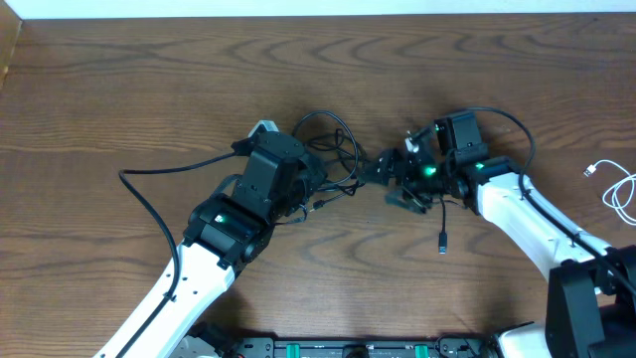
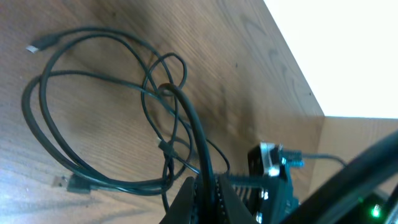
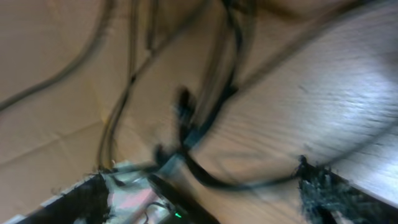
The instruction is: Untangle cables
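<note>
2 black cables (image 1: pixel 336 139) lie in a loose tangle at the middle of a wooden surface (image 1: pixel 119 80). The left pincer (image 2: pixel 207 190), just left of the tangle, is closed narrow on 1 black strand that rises from its grip. The right pincer (image 3: pixel 202 177), just right of the tangle, stands wide, with blurred strands crossing the gap. A black plug (image 1: pixel 442 242) lies below and right of the tangle. The white cable (image 1: pixel 618 189) lies far right of the tangle, well apart.

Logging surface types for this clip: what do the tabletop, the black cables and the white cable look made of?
The tabletop: wood or wood-look laminate, brown grain, faint sheen. The black cables: flexible rubbery or plastic jacket, matte, bending in loose loops. The white cable: likely similar plastic jacket, too small to judge finish.
</note>
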`<move>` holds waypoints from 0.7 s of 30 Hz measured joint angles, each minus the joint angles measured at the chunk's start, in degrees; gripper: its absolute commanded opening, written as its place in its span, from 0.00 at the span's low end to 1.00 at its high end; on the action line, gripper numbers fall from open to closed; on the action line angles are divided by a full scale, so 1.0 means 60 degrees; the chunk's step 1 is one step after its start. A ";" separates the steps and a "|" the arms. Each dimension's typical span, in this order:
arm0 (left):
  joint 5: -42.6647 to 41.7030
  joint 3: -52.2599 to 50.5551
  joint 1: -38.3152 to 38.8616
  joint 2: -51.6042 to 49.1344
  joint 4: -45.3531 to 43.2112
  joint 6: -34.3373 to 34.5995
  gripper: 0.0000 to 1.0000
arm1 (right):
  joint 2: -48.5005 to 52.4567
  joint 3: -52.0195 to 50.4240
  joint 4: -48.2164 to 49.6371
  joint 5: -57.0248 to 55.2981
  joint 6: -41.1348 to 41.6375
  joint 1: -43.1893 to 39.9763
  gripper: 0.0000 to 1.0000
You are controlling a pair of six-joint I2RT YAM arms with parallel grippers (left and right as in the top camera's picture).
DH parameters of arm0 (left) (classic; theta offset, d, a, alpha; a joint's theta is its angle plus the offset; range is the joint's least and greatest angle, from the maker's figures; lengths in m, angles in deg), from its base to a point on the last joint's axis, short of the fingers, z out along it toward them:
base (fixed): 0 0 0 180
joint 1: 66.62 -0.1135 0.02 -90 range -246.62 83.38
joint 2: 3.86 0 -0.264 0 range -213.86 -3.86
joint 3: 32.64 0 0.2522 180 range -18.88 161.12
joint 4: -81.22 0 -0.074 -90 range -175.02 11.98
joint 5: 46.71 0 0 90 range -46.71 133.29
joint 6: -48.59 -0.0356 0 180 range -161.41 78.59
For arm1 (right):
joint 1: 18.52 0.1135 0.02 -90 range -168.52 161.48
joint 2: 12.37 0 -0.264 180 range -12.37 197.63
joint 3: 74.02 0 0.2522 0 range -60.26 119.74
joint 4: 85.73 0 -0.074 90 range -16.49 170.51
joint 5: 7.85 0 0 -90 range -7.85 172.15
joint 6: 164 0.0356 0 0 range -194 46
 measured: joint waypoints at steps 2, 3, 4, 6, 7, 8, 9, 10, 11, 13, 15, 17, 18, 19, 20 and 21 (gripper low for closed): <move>-0.0084 0.0000 0.0000 0.0000 0.0007 0.0011 0.08 | 0.0095 0.0000 0.0342 0.0091 0.0364 0.0080 0.62; -0.0131 0.0000 0.0000 0.0000 0.0007 0.0011 0.08 | 0.0131 0.0000 0.0466 0.0120 0.0506 0.0106 0.55; -0.0197 0.0000 -0.0004 0.0000 0.0004 0.0011 0.08 | 0.0175 0.0000 0.0543 0.0149 0.0710 0.0157 0.50; -0.0266 0.0000 0.0000 0.0000 0.0007 0.0040 0.08 | 0.0233 0.0000 0.0557 0.0182 0.0969 0.0240 0.44; -0.0295 0.0000 0.0000 0.0000 0.0007 0.0044 0.08 | 0.0255 0.0000 0.0565 0.0186 0.1045 0.0291 0.41; -0.0302 0.0000 0.0000 0.0000 0.0007 0.0044 0.08 | 0.0291 0.0000 0.0568 0.0171 0.1118 0.0346 0.38; -0.0306 0.0000 0.0000 0.0000 0.0007 0.0044 0.08 | 0.0321 0.0000 0.0576 0.0157 0.1195 0.0404 0.35; -0.0310 0.0000 0.0000 0.0000 0.0007 0.0047 0.08 | 0.0353 0.0000 0.0579 0.0120 0.1242 0.0459 0.33; -0.0313 0.0000 0.0000 0.0000 0.0007 0.0047 0.08 | 0.0382 0.0000 0.0579 0.0069 0.1293 0.0499 0.30; -0.0331 0.0000 0.0000 0.0000 0.0007 0.0051 0.08 | 0.0423 0.0000 0.0572 -0.0025 0.1392 0.0561 0.23; -0.0335 0.0000 0.0000 0.0000 0.0007 0.0069 0.08 | 0.0430 0.0000 0.0583 -0.0186 0.1461 0.0590 0.15; -0.0335 0.0000 0.0000 0.0000 0.0007 0.0073 0.08 | 0.0437 0.0000 0.0590 -0.0335 0.1475 0.0601 0.03; -0.0339 0.0000 -0.0004 0.0000 0.0007 0.0073 0.08 | 0.0437 0.0000 0.0586 -0.0441 0.1494 0.0608 0.01; -0.0342 0.0000 0.0000 0.0000 0.0011 0.0073 0.08 | 0.0437 0.0000 0.0583 -0.0543 0.1526 0.0612 0.01; -0.0368 0.0000 0.0000 0.0000 0.0011 0.0076 0.08 | 0.0437 0.0000 0.0583 -0.0670 0.1552 0.0616 0.01; -0.0401 0.0000 0.0000 0.0000 0.0011 0.0073 0.08 | 0.0437 0.0000 0.0583 -0.0790 0.1555 0.0616 0.01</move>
